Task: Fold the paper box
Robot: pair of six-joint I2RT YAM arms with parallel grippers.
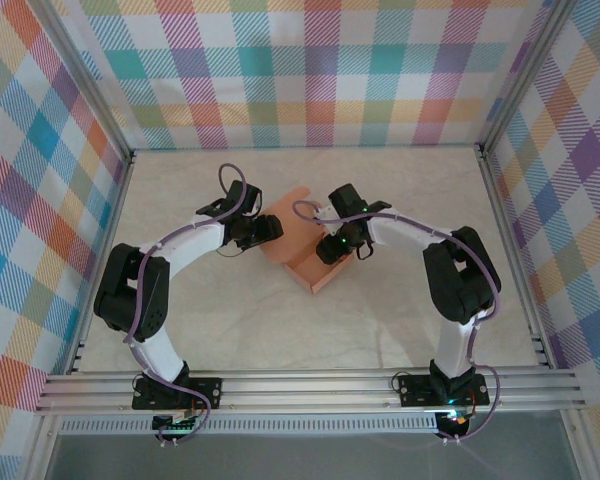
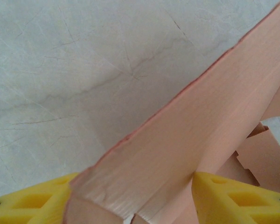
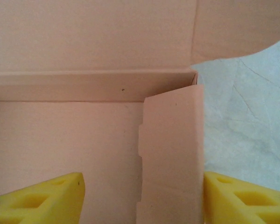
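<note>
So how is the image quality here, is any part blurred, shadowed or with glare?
Top external: even, soft light, sharp, no glare, with faint shadows under the arms. Left wrist: the paper box is very near and slightly soft, with a pale sheen at its lower edge and a dim shadow on the table. Right wrist: flat light, cardboard grain sharp.

There are no words, numbers, labels or signs to read anywhere here, not on the box, the arms, the walls or the table.
</note>
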